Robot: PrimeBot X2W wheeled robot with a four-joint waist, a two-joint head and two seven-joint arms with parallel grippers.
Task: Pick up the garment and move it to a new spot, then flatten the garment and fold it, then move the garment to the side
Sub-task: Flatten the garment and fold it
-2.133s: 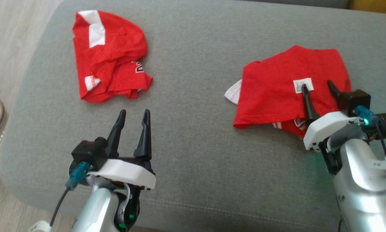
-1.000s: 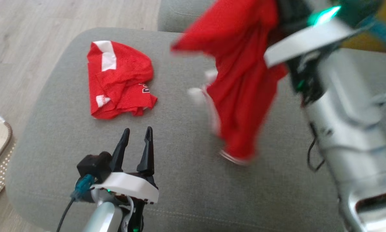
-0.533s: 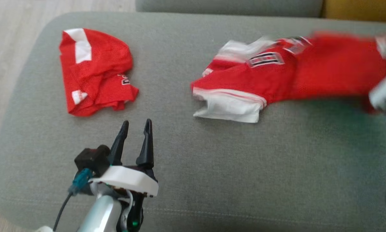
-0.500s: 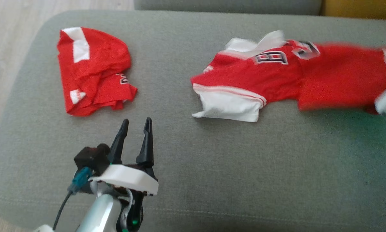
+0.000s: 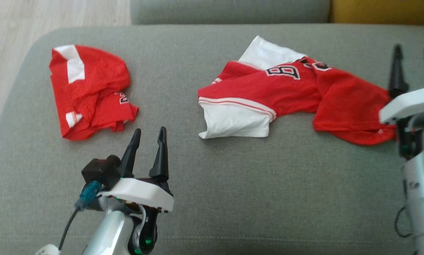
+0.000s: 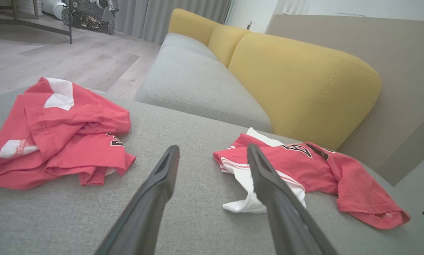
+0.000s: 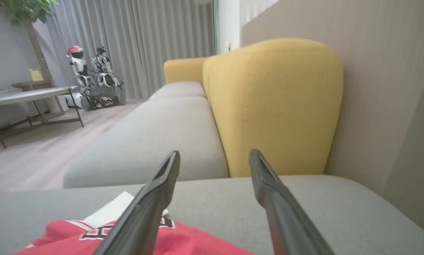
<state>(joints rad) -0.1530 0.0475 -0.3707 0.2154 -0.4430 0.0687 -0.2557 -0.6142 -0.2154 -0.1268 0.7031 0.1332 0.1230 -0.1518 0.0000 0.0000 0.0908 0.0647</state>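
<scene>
Right gripper (image 5: 412,49) apart, empty | left gripper (image 5: 149,131) apart | garment (image 5: 289,95) rumpled on sofa (image 5: 233,177) | next: pinch opposite edges, spread evenly

The right claw (image 5: 412,49) has opened and released the garment (image 5: 293,92).

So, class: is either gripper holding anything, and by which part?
Nothing is held: left gripper and right gripper stand open, and the numbered jersey lies free on the cushion.
</scene>
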